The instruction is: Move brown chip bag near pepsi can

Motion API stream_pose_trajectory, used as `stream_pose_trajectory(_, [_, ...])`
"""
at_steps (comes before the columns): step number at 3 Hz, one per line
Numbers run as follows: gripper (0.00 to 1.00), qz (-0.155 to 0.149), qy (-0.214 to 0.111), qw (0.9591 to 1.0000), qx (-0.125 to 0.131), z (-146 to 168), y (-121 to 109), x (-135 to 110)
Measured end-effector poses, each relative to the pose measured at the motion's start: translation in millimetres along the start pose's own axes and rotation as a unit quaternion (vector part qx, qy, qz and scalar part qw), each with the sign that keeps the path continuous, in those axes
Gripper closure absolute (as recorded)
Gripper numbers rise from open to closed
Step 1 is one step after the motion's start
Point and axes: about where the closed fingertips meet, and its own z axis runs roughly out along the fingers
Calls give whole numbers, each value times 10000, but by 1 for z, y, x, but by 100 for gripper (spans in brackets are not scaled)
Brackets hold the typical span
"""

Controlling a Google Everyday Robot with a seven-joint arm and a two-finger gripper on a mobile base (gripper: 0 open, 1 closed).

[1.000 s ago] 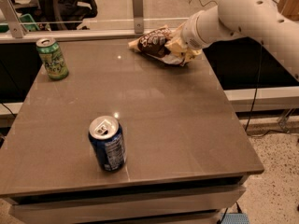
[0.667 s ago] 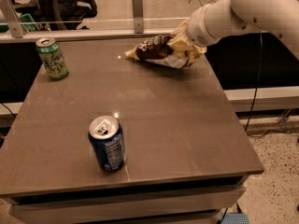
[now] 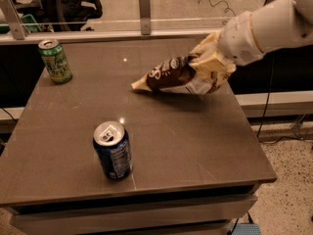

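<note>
The brown chip bag [image 3: 178,76], dark brown and cream with white lettering, hangs tilted above the right middle of the table, its left tip low. My gripper [image 3: 215,62] is shut on the bag's right end and holds it off the surface; the white arm comes in from the upper right. The pepsi can [image 3: 113,150], dark blue with a silver top, stands upright near the table's front, left of centre, well below and left of the bag.
A green can [image 3: 55,61] stands upright at the table's [image 3: 195,141] back left. A glass rail with metal posts [image 3: 144,11] runs behind the table. The floor shows beyond the right edge.
The gripper has lifted the chip bag from the back right of the table and carried it forward. Both cans have stayed put.
</note>
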Motion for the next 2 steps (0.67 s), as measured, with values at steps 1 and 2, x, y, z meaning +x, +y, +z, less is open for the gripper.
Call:
stream_pose_trajectory(1, [100,-56,-440,9981,-433,-26,53,-2])
stream_pose_trajectory(2, [100,43,-896,9930,-772,-48,100,-5])
